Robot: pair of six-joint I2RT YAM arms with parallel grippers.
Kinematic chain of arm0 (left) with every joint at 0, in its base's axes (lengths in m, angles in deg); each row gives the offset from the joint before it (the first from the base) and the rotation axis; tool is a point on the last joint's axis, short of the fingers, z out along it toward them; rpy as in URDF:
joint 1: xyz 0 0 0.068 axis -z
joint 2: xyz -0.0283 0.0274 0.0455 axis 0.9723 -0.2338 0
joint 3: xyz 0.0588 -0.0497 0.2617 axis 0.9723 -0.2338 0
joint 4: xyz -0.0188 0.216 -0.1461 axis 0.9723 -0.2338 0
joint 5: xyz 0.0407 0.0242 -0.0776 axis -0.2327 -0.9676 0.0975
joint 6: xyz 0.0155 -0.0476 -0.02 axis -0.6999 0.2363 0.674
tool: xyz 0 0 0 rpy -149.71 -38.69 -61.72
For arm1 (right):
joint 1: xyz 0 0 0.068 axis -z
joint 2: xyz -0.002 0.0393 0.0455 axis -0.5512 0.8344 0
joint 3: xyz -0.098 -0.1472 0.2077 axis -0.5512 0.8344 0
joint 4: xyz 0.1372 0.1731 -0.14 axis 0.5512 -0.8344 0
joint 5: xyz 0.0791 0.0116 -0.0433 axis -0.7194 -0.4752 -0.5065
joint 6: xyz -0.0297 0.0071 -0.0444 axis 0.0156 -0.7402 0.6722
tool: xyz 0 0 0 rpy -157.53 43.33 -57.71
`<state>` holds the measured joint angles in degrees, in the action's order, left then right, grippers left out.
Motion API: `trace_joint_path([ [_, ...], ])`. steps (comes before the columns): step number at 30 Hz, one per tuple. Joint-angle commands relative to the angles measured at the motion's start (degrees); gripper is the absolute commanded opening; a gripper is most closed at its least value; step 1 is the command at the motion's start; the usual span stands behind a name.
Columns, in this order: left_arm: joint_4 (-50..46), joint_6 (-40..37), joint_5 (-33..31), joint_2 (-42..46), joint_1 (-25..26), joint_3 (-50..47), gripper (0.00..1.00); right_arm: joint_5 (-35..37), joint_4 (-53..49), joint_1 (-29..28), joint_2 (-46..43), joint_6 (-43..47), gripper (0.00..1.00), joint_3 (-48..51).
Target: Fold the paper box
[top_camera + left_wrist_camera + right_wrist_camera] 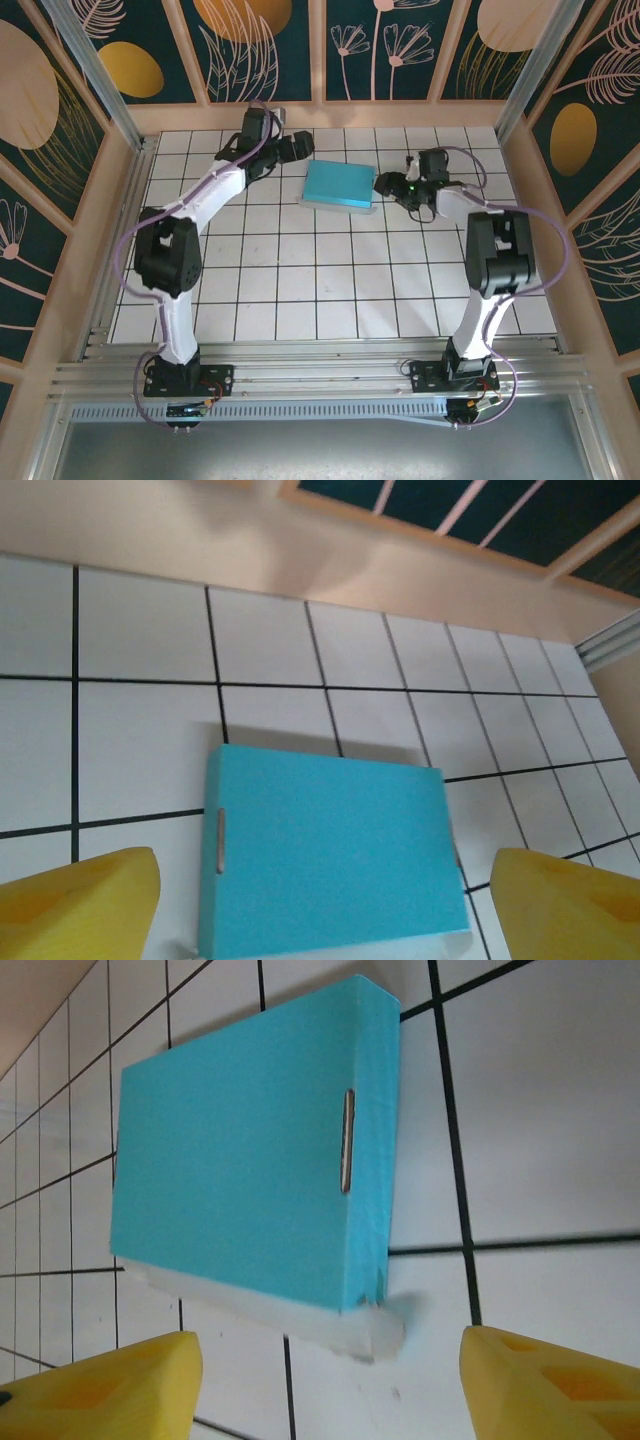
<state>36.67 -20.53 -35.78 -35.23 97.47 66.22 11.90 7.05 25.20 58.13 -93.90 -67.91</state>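
1. The paper box (340,187) lies flat, cyan face up, on the white tiled table (300,290), towards the far side and about midway across.
2. Seen from above, its long axis runs left to right with a slight skew, the left end sitting a little farther back than the right. It is closed up into a shallow rectangular block.
3. A whitish strip of card sticks out along its near long edge, flat on the tiles; the right wrist view shows it under the box (240,1160).
4. The top face is plain cyan. One thin slit shows near a short end, parallel to that end, in both wrist views.
5. The left gripper (306,152) hovers by the far-left corner of the box. In its wrist view the yellow fingers (80,905) stand wide apart, and the box (330,850) lies between them with a gap of tile on each side; the jaws are released and clasp nothing.
6. The right gripper (385,183) sits just beside the right short end. Its fingers (545,1380) are also spread, with the box ahead of them and untouched.
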Motion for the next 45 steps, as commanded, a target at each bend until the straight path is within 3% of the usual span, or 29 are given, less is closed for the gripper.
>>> trace_joint_path([
  [1,-4.3,2.2,8.4,-6.0,-0.2,3.3,0.85,-1.9,-1.9,-0.4,5.4,-2.0,0.66,-5.0],
  [8,-2.2,2.0,13.9,-13.4,-2.3,6.2,0.86,-6.6,-0.5,-0.4,14.0,-4.7,0.55,-11.5],
  [13,-2.0,1.9,15.3,-16.2,-3.1,6.5,0.86,-9.0,1.6,-0.5,17.2,-7.0,0.48,-12.3],
  [19,-1.7,2.1,16.2,-18.1,-4.4,7.6,0.86,-10.9,3.3,0.2,19.8,-8.4,0.33,-12.2],
  [23,-2.8,1.8,20.4,-20.4,-5.2,10.4,0.86,-12.6,4.7,2.1,20.7,-9.0,0.28,-10.1],
  [29,-4.4,1.4,21.7,-23.3,-5.6,13.3,0.86,-15.8,6.6,4.6,21.0,-8.9,0.27,-7.4],
  [34,2.6,6.0,32.5,-25.6,-5.6,13.1,0.86,-16.5,6.6,4.9,21.2,-7.9,0.26,-7.1],
  [37,2.5,6.3,34.9,-27.6,-5.6,14.7,0.85,-17.4,7.8,5.7,21.4,-8.2,0.24,-6.3],
  [42,10.9,11.0,42.0,-27.9,-5.4,11.4,0.82,-20.4,11.8,6.9,21.6,-9.4,0.24,-4.3],
  [45,10.1,11.8,41.8,-28.6,-5.3,11.7,0.8,-22.0,12.8,7.0,22.0,-9.4,0.24,-4.2],
])
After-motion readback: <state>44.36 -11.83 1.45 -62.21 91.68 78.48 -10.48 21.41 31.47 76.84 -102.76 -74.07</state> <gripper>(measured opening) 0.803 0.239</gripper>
